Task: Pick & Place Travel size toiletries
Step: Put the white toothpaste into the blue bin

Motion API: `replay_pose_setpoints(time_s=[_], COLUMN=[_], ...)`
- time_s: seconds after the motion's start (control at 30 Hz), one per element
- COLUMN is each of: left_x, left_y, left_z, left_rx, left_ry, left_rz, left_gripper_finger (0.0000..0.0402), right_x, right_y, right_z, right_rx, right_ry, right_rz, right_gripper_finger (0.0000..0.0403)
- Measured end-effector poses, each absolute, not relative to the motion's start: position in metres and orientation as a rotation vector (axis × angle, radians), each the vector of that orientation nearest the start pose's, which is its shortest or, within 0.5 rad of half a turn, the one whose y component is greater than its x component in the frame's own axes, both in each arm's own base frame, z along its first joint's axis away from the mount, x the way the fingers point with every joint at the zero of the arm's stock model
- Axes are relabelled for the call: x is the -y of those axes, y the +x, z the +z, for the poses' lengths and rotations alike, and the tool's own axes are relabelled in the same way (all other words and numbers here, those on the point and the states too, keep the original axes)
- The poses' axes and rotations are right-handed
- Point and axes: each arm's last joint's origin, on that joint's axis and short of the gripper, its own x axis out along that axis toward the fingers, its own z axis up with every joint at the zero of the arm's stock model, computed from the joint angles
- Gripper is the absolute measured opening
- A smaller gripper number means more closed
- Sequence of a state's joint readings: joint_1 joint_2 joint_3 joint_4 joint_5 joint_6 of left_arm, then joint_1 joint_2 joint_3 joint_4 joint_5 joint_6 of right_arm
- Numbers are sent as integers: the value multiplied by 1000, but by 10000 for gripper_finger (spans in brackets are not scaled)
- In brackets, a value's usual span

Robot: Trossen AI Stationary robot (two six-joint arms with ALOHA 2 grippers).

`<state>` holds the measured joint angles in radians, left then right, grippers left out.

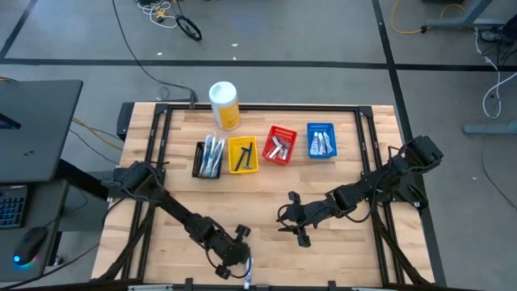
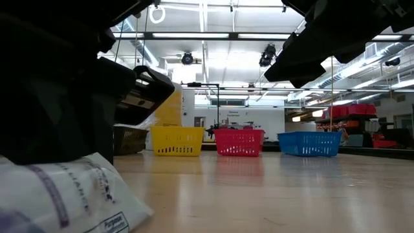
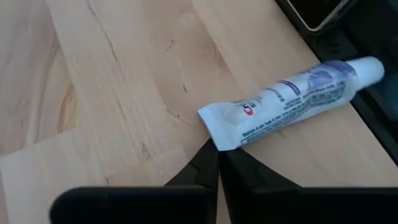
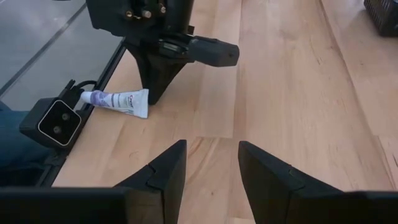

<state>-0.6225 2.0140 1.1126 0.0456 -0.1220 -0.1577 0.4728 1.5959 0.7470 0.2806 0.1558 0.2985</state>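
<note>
A: High view – left gripper (image 1: 245, 260) at table's (image 1: 355, 250) near edge, toothpaste tube (image 1: 248, 275) there; right gripper (image 1: 292, 218) mid-table, bare wood around.
B: Left wrist – fingers pressed together on tube's crimped end.
A: Right wrist – fingers (image 4: 163, 168) spread, nothing between

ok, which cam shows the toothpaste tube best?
Left wrist view: the whole tube lies flat, crimped end at the shut left hand. Right wrist shows it smaller, high view a sliver, low view a blurred close-up.
</note>
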Motion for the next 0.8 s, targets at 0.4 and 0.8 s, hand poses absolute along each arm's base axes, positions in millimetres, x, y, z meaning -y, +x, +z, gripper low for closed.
replay_pose_setpoints(time_s=[0.4, 0.8], left_x=[234, 231], left_y=[325, 335], left_z=[121, 153], left_rx=[-838, -1166], left_ry=[215, -31], left_rz=[-343, -308], left_gripper_finger=[88, 161], right_x=[-139, -139], right_y=[282, 282], right_z=[171, 171], right_rx=[-581, -580], right_ry=[98, 92], right_rz=[228, 231], right_gripper_finger=[156, 156])
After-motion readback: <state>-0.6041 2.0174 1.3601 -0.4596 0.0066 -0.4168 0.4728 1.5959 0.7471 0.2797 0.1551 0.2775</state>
